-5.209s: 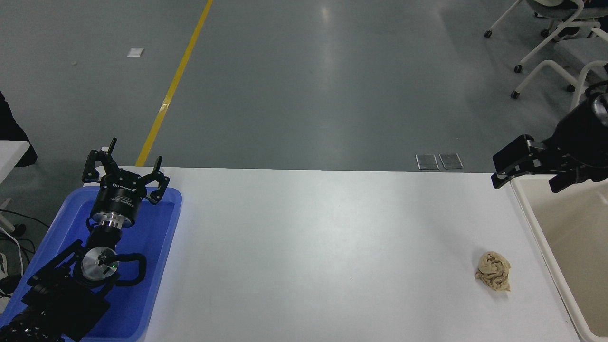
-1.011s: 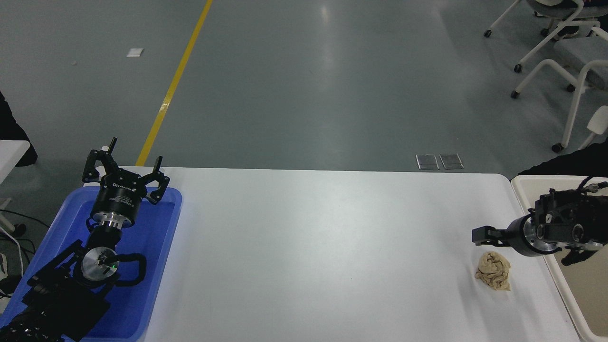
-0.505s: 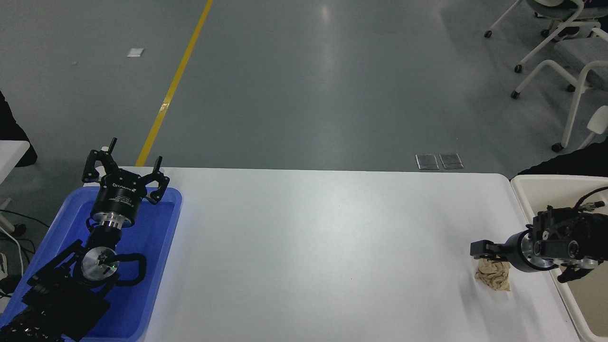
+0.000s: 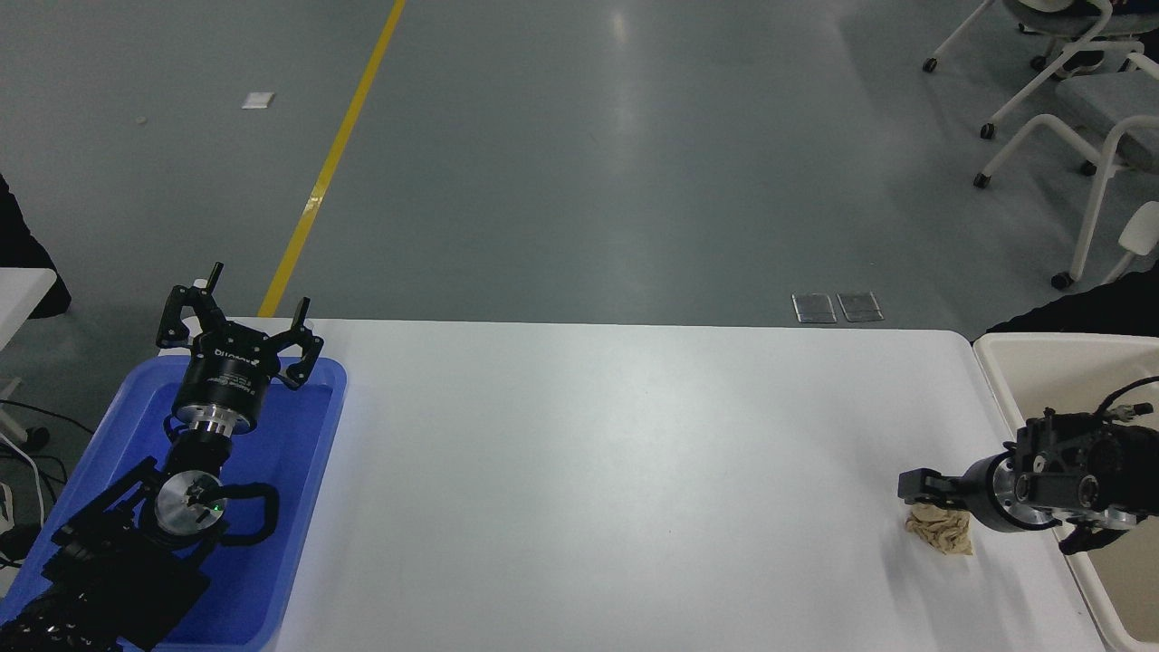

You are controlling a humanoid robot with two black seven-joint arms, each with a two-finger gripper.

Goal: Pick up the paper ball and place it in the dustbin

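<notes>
Low over the table's right side, the right gripper (image 4: pixel 924 493) reaches leftward, covering the top of the single paper ball (image 4: pixel 943 534); whether its fingers are apart cannot be told. Just right stands one dustbin (image 4: pixel 994 376). Far left, the left gripper (image 4: pixel 237 328), fingers spread, hovers over one blue tray (image 4: pixel 299 471).

On my screen the white table (image 4: pixel 589 471) carries a blue tray (image 4: pixel 308 471) at left and the paper ball (image 4: pixel 943 534) at right.

White lettering on the left gripper (image 4: pixel 237 324) body is too small to read.
</notes>
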